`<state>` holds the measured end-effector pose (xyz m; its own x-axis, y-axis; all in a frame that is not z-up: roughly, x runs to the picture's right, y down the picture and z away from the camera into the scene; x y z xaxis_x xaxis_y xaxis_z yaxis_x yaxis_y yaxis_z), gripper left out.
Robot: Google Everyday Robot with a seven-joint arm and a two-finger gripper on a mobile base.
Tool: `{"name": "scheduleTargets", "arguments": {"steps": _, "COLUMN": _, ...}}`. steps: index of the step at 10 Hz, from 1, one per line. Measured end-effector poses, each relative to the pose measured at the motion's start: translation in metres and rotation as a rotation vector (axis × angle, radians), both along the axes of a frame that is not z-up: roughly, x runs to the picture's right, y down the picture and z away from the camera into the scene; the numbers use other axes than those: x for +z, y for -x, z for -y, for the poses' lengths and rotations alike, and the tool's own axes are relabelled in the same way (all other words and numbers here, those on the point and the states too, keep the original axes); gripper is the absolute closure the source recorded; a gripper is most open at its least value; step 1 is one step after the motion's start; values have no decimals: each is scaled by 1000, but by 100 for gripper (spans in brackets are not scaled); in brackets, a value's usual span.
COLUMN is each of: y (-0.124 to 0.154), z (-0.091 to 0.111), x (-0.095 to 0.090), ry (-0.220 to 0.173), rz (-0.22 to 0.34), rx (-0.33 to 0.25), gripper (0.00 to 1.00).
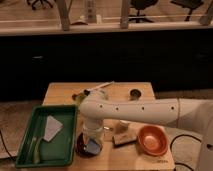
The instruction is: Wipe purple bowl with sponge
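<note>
The purple bowl (85, 149) is dark and glossy and sits on the wooden table, just right of the green tray. My gripper (92, 141) points straight down into the bowl, at the end of the white arm that reaches in from the right. The light-blue sponge (94, 146) shows under the gripper, pressed inside the bowl. The gripper is shut on the sponge. The wrist hides most of the bowl's far side.
A green tray (30, 147) holding a pale cloth (52, 127) lies at the left. A cream block with a dark base (124, 139) and an orange bowl (152, 140) sit right of the purple bowl. A small dark cup (135, 94) and a white utensil (99, 88) lie at the back.
</note>
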<state>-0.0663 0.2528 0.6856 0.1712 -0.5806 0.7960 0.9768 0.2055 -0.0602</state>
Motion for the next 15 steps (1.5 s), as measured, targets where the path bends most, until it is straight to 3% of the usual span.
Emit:
{"name": "scheduleTargets", "arguments": {"steps": 4, "y": 34, "z": 20, "x": 17, "ry": -8, "rz": 37, "rx": -52, "gripper": 100}}
{"name": "scheduleTargets", "arguments": {"steps": 8, "y": 76, "z": 4, "x": 15, "ry": 26, "rz": 123, "rx": -171, "gripper": 100}}
{"name": "scheduleTargets", "arguments": {"steps": 11, "y": 64, "z": -25, "x": -6, "ry": 51, "rz": 146, "rx": -213, "gripper": 100}}
{"name": "scheduleTargets", "arguments": {"steps": 15, "y": 16, "z": -28, "x": -11, "ry": 39, "rz": 94, "rx": -162, "gripper": 100}}
